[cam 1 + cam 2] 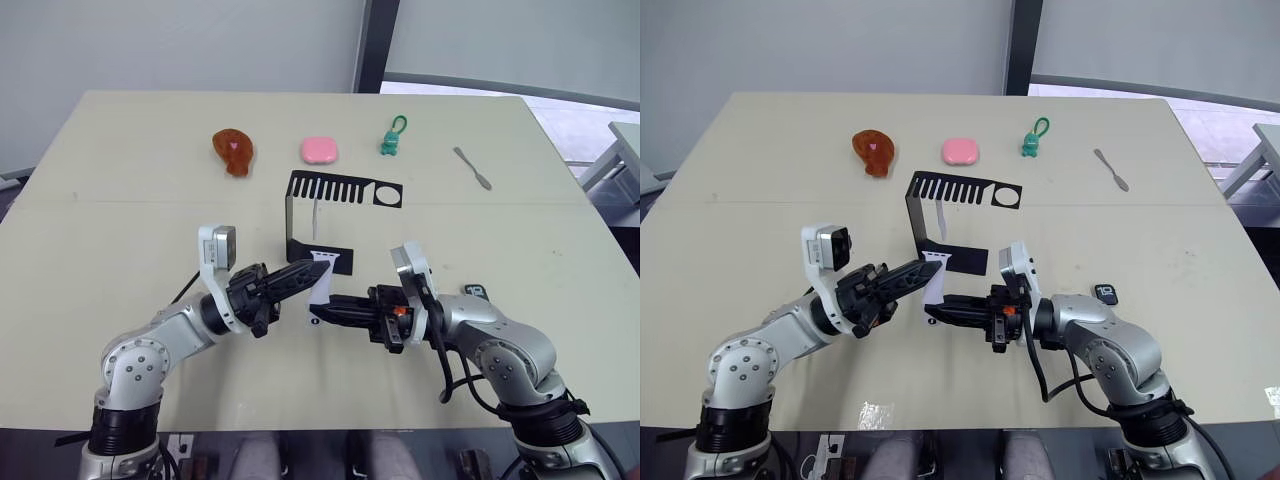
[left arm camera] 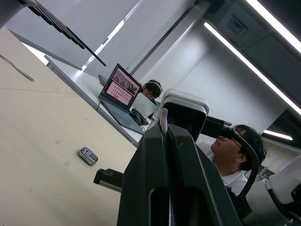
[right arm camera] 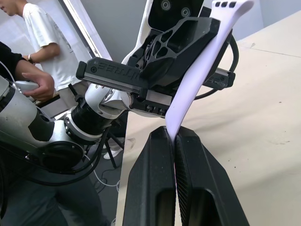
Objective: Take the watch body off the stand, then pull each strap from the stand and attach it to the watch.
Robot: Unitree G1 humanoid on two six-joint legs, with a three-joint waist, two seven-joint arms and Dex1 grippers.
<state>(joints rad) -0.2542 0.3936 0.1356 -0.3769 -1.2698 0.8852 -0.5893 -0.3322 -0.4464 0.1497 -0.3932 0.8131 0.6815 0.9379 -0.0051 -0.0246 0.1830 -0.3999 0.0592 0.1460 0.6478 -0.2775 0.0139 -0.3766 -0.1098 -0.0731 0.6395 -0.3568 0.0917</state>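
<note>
A pale lavender strap [image 1: 321, 281] with holes at its upper end stands nearly upright in front of the black stand [image 1: 292, 212]. My left gripper [image 1: 308, 271] is shut on its upper part. My right gripper [image 1: 322, 310] is shut on its lower end, and the right wrist view shows the strap [image 3: 197, 75] pinched between the fingers. A second pale strap [image 1: 315, 214] hangs from the stand's comb-like top. The watch body [image 1: 475, 291], small and black with light digits, lies flat on the table [image 1: 120, 200] just beyond my right forearm, apart from both grippers.
Along the far side lie a brown drumstick toy [image 1: 232, 150], a pink block [image 1: 320, 150], a green figure on a loop [image 1: 392, 140] and a grey spatula [image 1: 472, 168]. People [image 2: 240, 150] and a laptop [image 2: 123, 87] are beyond the table's edge.
</note>
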